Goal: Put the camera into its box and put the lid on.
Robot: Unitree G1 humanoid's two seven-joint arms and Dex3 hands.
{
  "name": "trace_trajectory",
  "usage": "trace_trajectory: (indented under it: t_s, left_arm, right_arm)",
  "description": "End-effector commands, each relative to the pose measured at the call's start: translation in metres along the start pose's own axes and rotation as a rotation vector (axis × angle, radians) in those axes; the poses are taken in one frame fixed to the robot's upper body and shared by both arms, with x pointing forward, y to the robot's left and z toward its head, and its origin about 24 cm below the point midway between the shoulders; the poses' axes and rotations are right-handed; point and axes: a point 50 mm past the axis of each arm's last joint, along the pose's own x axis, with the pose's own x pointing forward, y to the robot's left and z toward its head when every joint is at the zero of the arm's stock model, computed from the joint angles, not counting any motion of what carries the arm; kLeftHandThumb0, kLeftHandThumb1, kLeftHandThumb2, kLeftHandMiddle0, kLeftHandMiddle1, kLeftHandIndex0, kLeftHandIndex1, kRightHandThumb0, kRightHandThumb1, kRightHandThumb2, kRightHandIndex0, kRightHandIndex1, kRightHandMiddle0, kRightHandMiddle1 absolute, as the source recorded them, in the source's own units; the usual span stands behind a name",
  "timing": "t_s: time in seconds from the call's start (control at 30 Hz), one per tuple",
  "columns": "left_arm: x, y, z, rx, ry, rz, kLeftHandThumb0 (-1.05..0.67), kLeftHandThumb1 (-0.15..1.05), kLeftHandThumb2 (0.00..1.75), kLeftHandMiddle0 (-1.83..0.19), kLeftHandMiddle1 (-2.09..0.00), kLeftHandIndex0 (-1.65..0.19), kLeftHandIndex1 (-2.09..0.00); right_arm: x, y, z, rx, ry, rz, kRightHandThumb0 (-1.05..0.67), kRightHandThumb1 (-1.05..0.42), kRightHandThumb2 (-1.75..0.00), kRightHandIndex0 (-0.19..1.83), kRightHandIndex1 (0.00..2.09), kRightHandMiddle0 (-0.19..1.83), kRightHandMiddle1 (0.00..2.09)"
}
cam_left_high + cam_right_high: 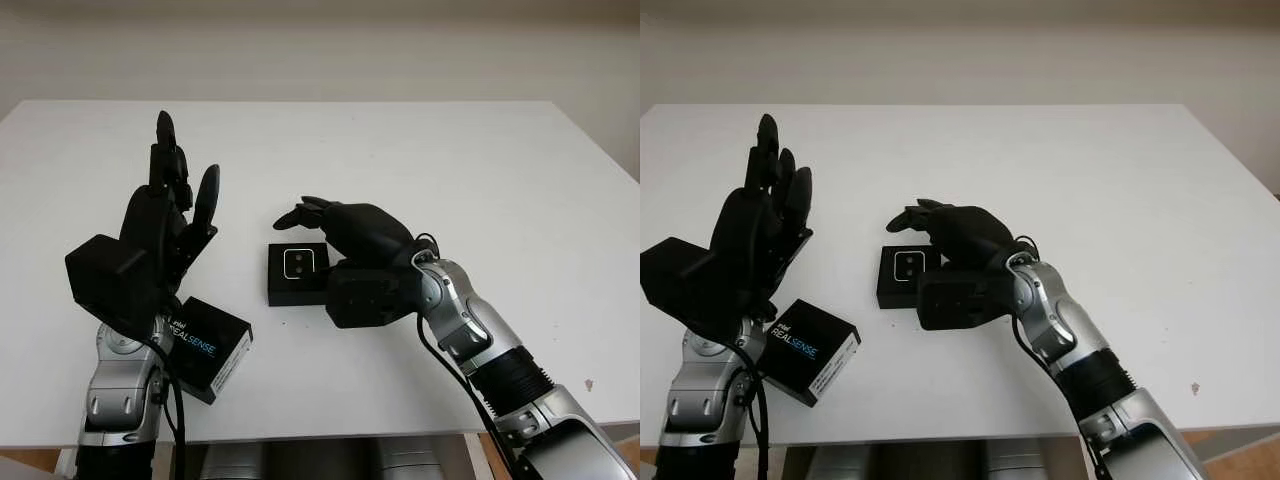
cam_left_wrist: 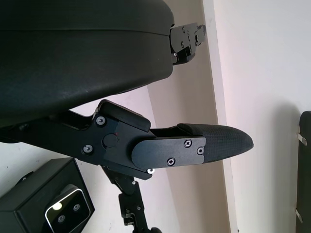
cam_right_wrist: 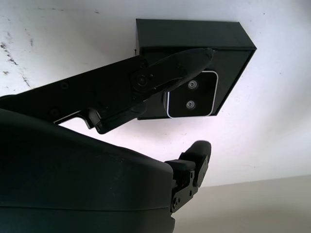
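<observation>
The camera (image 1: 300,263), a small pale-rimmed unit with two lenses, lies inside its black box (image 1: 285,290) at the middle of the table. My right hand (image 1: 295,215) is open and hovers over the box's far right side. In the right wrist view one finger (image 3: 165,73) reaches across the box (image 3: 194,36) beside the camera (image 3: 192,94). The lid (image 1: 205,347), black and printed REALSENSE, lies tilted near the front edge at the left. My left hand (image 1: 185,165) is open, raised above the table just behind the lid.
The white table (image 1: 450,170) stretches wide behind and to the right of the box. Its front edge runs close below the lid. A wall rises beyond the far edge.
</observation>
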Motion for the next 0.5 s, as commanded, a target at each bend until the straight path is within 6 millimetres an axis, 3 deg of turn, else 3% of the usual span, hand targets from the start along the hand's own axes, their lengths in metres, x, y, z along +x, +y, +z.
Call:
trace_trajectory:
  t_s: [0.0, 0.3, 0.47]
  left_arm:
    - [0.000, -0.002, 0.003, -0.002, -0.016, 0.001, -0.80, 1.05, 0.49, 0.19, 0.00, 0.19, -0.01]
    - [0.000, -0.002, 0.004, -0.011, -0.015, 0.001, -0.80, 1.05, 0.48, 0.19, 0.00, 0.19, 0.00]
    - [0.000, -0.001, 0.003, 0.006, -0.017, -0.003, -0.81, 1.05, 0.49, 0.19, 0.00, 0.19, 0.00]
  right_arm:
    - [-0.002, -0.004, 0.002, -0.010, -0.008, -0.008, -0.67, -0.95, -0.06, 0.06, 0.02, 0.17, 0.34]
    - [-0.003, -0.010, -0.001, -0.002, -0.002, -0.031, -0.70, -0.94, -0.05, 0.05, 0.03, 0.17, 0.29]
    - [-0.009, -0.019, -0.005, 0.069, -0.025, -0.130, -0.65, -0.98, -0.06, 0.13, 0.07, 0.23, 0.31]
